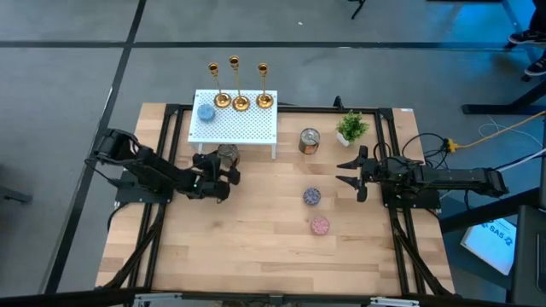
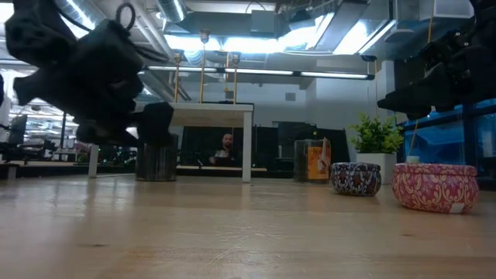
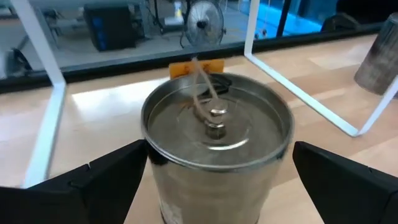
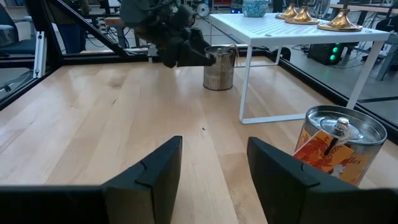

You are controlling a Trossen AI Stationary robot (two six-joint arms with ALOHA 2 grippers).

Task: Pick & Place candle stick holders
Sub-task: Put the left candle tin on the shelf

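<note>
Bare wood fills the near edge of the table [image 1: 256, 256], open from the left edge to the right with nothing standing on it. Toward the middle right sit a pink tin [image 1: 319, 225] and, just behind it, a patterned tin [image 1: 312, 197]. The right gripper [image 1: 351, 173] hovers beside them near the right edge, its fingers [image 4: 155, 171] partly apart and holding nothing. The left gripper [image 1: 223, 175] is at the front edge of the white shelf [image 1: 247, 128], its fingers [image 3: 106, 177] spread wide on either side of a silver tin [image 3: 217, 146], apart from its sides. The three candlesticks [image 1: 241, 101] stand upright in a row along the shelf's back edge, near the table's far edge, with a blue disc [image 1: 206, 111] at the shelf's left end. A copper tin [image 1: 309, 141] and a small plant [image 1: 351, 128] stand right of the shelf.
</note>
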